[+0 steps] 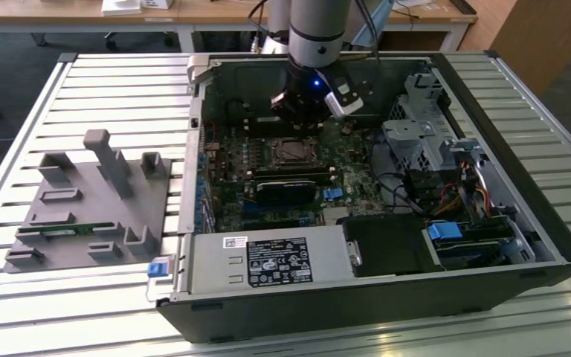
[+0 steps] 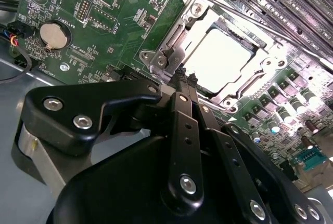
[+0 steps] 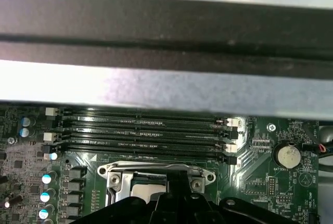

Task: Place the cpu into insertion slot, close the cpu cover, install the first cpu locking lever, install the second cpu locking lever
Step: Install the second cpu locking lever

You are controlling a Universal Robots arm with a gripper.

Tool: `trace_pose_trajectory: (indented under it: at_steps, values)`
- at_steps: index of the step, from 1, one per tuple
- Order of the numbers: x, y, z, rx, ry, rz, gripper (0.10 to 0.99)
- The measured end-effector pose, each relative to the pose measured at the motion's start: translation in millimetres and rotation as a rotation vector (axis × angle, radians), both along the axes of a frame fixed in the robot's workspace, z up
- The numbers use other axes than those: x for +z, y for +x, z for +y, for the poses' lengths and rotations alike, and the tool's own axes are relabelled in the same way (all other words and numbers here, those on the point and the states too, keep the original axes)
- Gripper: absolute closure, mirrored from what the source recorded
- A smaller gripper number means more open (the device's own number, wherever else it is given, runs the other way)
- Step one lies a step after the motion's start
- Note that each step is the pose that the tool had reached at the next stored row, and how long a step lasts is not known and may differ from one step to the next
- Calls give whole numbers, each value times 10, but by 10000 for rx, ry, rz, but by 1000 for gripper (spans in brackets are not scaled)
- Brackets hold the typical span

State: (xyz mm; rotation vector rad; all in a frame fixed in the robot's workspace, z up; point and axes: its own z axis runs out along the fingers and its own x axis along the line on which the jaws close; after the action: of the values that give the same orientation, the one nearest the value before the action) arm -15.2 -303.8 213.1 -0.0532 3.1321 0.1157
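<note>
The cpu (image 2: 217, 60) sits in its socket on the motherboard (image 2: 112, 24), with the cpu cover (image 2: 258, 52) lying flat around it, closed as far as I can tell. The gripper (image 2: 186, 80) hangs right at the socket's edge, fingers (image 2: 180, 76) pinched together, grasping nothing. Tower case (image 1: 523, 245) lies open on the bench (image 1: 117, 82).

1 cpu (image 2: 216, 60), 1 cpu cover (image 2: 177, 31), more than 4 RAM slots (image 3: 145, 133), 1 coin cell (image 3: 287, 155), 1 pincer (image 2: 184, 78).

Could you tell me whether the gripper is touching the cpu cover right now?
Cannot tell. In the second wrist view the gripper tips meet the edge of the cpu cover, but no clear contact or gap shows.
</note>
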Motion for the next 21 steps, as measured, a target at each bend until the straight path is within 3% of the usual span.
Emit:
trace_pose_trajectory:
  at_steps: [13, 21]
  values:
    - [53, 0, 0, 0, -5, 0, 980]
    - [86, 0, -6, 1, -171, 0, 980]
